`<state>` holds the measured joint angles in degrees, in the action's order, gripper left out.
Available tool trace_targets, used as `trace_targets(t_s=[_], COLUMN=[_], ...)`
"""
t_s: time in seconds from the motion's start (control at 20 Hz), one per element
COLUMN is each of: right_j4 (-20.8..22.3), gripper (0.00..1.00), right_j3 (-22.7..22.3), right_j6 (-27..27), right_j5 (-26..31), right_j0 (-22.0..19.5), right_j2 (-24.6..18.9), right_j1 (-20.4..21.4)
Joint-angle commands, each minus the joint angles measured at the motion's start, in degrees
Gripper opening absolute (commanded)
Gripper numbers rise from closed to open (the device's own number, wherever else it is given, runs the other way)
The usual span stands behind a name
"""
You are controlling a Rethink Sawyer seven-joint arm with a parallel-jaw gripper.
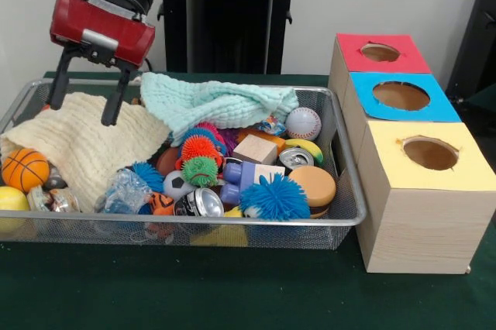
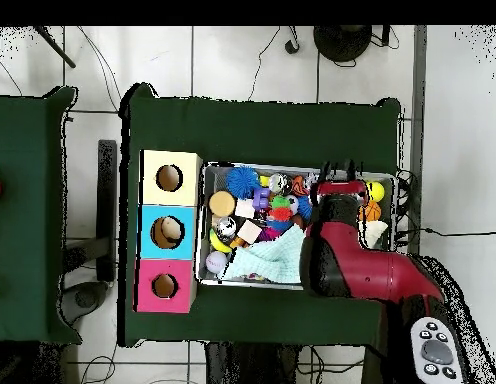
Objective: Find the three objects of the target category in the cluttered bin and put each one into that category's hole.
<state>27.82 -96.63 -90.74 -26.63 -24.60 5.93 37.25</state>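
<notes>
The wire mesh bin (image 1: 194, 222) is full of toys, balls and cloths; it also shows in the overhead view (image 2: 204, 228). A crumpled see-through bottle (image 1: 124, 190) with a bit of blue lies near the bin's front, left of centre. Another see-through crumpled piece (image 1: 56, 200) lies at the front left by the orange basketball (image 1: 25, 169); I cannot tell if it is a bottle. No other bottle shows. My gripper (image 1: 80, 113) is open and empty, hanging over the cream cloth (image 1: 85, 144) at the bin's left. It also shows in the overhead view (image 2: 340, 167).
Three wooden boxes stand right of the bin, each with a round hole: red-topped (image 1: 380, 53), blue-topped (image 1: 401, 96), yellow-topped (image 1: 430, 153). A mint cloth (image 1: 217, 99) lies at the bin's back. Two silver cans (image 1: 199, 202) (image 1: 294, 158) and spiky balls fill the middle; a baseball lies at the back right.
</notes>
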Motion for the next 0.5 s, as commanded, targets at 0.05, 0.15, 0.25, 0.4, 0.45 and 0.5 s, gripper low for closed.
trace_targets(t_s=[0.05,0.15,0.25,0.4,0.45,0.5], right_j4=[6.0,6.7,7.9,9.8,9.9,10.3], gripper=[1.00,1.00,1.00,1.00,1.00,1.00], right_j3=[-2.6,-2.6,-2.4,-2.0,-1.8,-1.5], right_j6=[-17.4,-17.7,-18.1,-18.9,-18.9,-18.9], right_j5=[-5.8,-6.8,-7.6,-7.2,-7.3,-7.5], right_j0=[-3.9,-4.7,-5.8,-7.3,-7.4,-7.6], right_j2=[-12.7,-13.9,-15.3,-17.2,-17.6,-17.8], right_j1=[-1.2,-1.5,-2.0,-2.4,-2.6,-2.8])
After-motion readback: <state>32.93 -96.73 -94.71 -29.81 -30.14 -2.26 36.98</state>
